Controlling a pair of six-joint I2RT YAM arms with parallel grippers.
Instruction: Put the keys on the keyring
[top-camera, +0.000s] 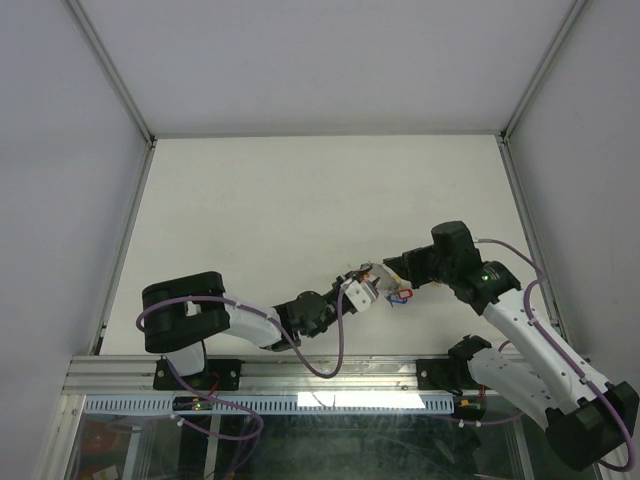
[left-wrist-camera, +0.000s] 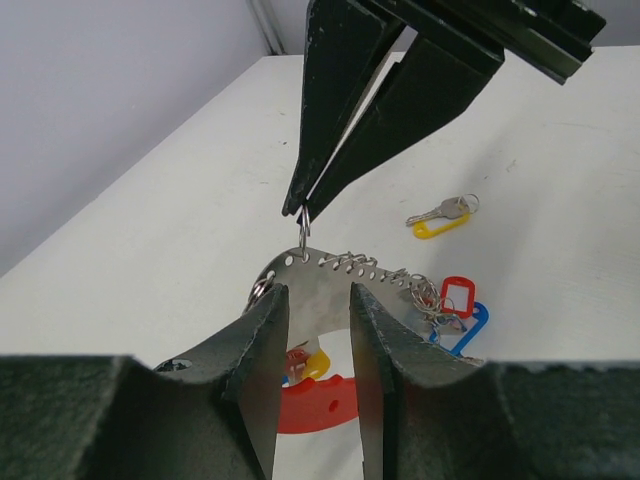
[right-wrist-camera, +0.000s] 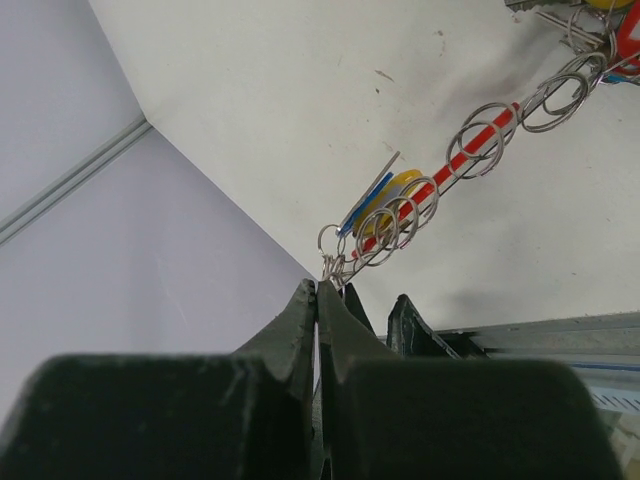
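Keyring (left-wrist-camera: 312, 405) sits clamped in the left gripper (left-wrist-camera: 318, 300) above the desk, probably steadied so the right gripper (left-wrist-camera: 300, 208), pinched on a split ring (left-wrist-camera: 303, 228), can thread it.

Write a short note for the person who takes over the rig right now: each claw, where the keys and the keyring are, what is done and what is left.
Left claw: holding the keyring.
Right claw: shut on a small silvery ring at the keyring's end.
Done: keys with a red tag and a blue tag hang on the keyring.
Left: the yellow-tagged key lies loose on the table, beyond the keyring. I cannot tell whether the pinched ring is fully on; probably seat it first, then fetch the loose key.
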